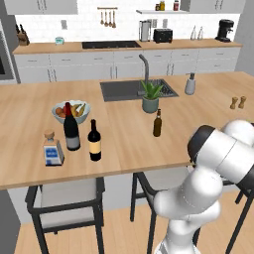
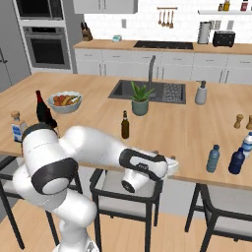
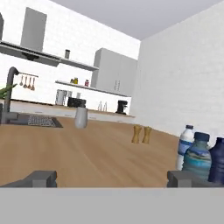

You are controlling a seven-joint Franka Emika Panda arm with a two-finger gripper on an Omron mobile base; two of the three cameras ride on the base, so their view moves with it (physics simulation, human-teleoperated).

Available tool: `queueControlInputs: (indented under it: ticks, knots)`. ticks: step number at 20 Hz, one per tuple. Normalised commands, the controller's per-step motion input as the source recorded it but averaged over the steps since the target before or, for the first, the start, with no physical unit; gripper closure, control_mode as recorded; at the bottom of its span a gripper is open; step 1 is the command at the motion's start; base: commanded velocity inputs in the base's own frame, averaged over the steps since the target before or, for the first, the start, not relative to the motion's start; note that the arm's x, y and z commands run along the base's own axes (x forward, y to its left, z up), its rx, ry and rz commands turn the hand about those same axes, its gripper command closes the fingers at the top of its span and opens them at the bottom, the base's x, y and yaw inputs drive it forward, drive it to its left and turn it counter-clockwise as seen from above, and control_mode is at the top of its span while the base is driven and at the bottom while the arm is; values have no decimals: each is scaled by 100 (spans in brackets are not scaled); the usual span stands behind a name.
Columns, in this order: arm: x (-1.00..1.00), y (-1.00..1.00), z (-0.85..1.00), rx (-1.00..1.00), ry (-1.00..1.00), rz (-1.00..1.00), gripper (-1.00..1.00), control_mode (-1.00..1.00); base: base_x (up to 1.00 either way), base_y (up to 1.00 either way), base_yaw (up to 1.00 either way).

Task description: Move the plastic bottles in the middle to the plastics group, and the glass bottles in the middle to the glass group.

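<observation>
My gripper (image 3: 112, 179) is open, its two dark fingertips far apart and nothing between them, low over the island's front edge. Just to its right stands the small translucent blue plastic bottle (image 3: 197, 158) (image 2: 213, 158) with a dark cap, beside a dark blue bottle (image 3: 217, 159) (image 2: 236, 161) and a clear blue-capped one (image 3: 185, 146) (image 2: 247, 142). The slim brown glass bottle (image 1: 157, 123) (image 2: 125, 125) stands mid-counter. The yellow-labelled wine bottle (image 1: 94, 141) is next to the grey-labelled wine bottle (image 1: 72, 128) and the squat corked bottle (image 1: 52, 149) (image 2: 17, 125).
A fruit bowl (image 1: 71, 111) sits behind the wine bottles. A potted plant (image 1: 150, 96) and a sink (image 1: 124, 89) lie behind the brown bottle, a soap dispenser (image 3: 80, 118) further right, and salt and pepper shakers (image 3: 141, 134) beyond. Stools (image 1: 64, 198) stand under the counter edge.
</observation>
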Motion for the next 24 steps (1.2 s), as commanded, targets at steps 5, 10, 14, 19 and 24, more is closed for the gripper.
queueControlInputs:
  ticks: [5, 10, 14, 19, 24]
  knots:
    - [38, 40, 59, 0, 41, 33, -100, -100, 0, 0, 0]
    - [23, 38, 31, 8, 48, 47, -100, -100, 0, 0, 0]
    - [28, 15, 3, 40, 36, 57, -100, -100, 0, 0, 0]
    - [10, -1, 20, 42, -1, 56, -100, -100, 0, 0, 0]
    - [0, -10, 28, 25, -7, 51, -100, -100, 0, 0, 0]
